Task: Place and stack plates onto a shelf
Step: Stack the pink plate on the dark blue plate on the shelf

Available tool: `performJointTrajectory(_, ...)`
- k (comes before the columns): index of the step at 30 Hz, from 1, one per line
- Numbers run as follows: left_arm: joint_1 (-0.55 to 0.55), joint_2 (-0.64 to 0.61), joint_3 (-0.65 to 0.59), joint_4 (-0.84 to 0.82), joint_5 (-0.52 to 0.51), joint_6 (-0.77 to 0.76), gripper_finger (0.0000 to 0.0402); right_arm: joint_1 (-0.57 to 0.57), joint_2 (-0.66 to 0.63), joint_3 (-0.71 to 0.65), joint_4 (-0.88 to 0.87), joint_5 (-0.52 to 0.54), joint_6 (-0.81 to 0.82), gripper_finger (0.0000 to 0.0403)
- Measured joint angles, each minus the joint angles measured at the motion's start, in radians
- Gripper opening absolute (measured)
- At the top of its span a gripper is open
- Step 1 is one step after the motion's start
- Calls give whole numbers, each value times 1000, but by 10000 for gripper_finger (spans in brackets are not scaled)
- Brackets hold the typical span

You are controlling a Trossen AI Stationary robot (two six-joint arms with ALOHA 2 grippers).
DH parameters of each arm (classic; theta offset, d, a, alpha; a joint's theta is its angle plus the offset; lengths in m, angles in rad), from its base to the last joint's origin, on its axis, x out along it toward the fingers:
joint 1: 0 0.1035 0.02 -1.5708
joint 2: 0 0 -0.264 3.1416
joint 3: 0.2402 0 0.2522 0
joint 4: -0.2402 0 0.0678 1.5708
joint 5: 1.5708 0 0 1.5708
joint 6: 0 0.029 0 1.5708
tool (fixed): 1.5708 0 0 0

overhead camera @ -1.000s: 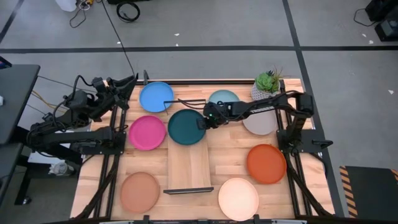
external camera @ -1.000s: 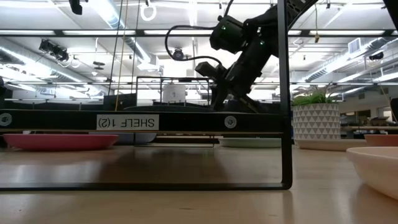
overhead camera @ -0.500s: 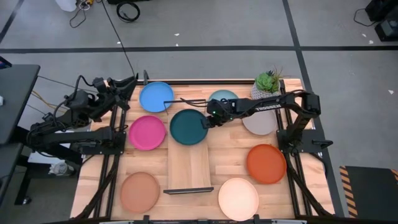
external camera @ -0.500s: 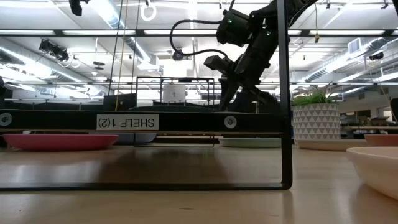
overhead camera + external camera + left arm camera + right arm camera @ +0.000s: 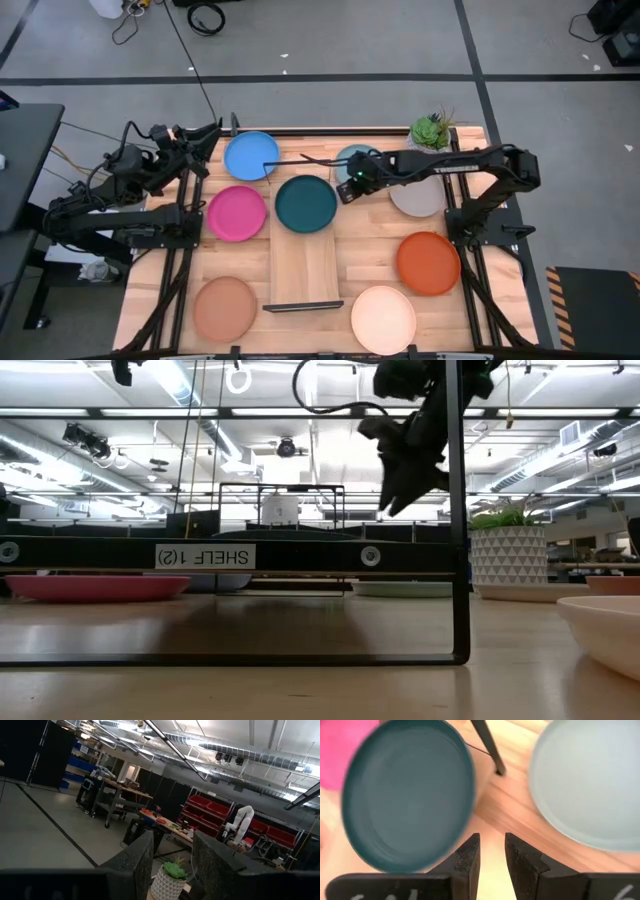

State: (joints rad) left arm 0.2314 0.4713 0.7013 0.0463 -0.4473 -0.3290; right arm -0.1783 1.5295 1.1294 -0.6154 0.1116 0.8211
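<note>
From above: my right claw point(image 5: 344, 190) hangs over the far end of the shelf point(image 5: 305, 265), just beside the rim of the teal plate point(image 5: 306, 203) that lies there flat. It grips nothing. Seven other plates ring the shelf on the bench point(image 5: 345, 240): blue point(image 5: 251, 156), light blue point(image 5: 352, 156), magenta point(image 5: 237, 213), grey point(image 5: 418, 199), orange point(image 5: 428, 263), terracotta point(image 5: 225, 308) and cream point(image 5: 383, 319). My left claw point(image 5: 205, 132) waits off the bench's far left corner.

From bench height: my right claw point(image 5: 400, 495) is lifted well clear of the shelf point(image 5: 230, 555), fingers pointing down, with nothing between them. The magenta plate point(image 5: 95, 587) and the cream plate's rim point(image 5: 605, 625) show as shallow dishes with a raised edge.

Left wrist: my left claw point(image 5: 172, 862) stands slightly parted, empty, facing the room and the plant pot point(image 5: 170, 882).

Right wrist: my right claw point(image 5: 491, 852), fingers a narrow gap apart, looks down on the teal plate point(image 5: 407, 795) and the light blue plate point(image 5: 590, 780), touching neither.

I judge these plates stiff, light and matte enough not to slip much, though a hard drop might chip or crack one. The broad flat centre offers no hold; the raised rim is the place to pinch, one finger inside, one outside, keeping the plate level.
</note>
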Motion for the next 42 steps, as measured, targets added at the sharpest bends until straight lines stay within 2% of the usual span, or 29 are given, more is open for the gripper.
performJointTrajectory(10,0,0,0,-52,0,-26,146,0,-36,0,-307,23,-181,96)
performJointTrajectory(15,0,0,0,-178,3,-99,146,0,-37,-59,-344,22,-197,96)
performJointTrajectory(18,0,-1,0,-304,94,-187,146,0,-51,-110,-346,-8,-196,96)
performJointTrajectory(23,0,1,0,-583,384,-324,146,0,-91,-197,-325,-31,-194,96)
performJointTrajectory(26,0,15,0,-732,535,-364,146,0,-118,-257,-236,-40,-209,96)
performJointTrajectory(29,0,39,-7,-818,630,-367,146,-2,-138,-300,-145,-86,-245,96)
performJointTrajectory(33,0,79,-27,-839,691,-367,146,-2,-164,-312,-102,-130,-298,96)
performJointTrajectory(38,0,149,-58,-846,663,-367,146,-2,-229,-312,-126,-132,-339,96)
performJointTrajectory(42,0,204,-82,-823,651,-366,146,-2,-338,-312,-114,-135,-379,96)
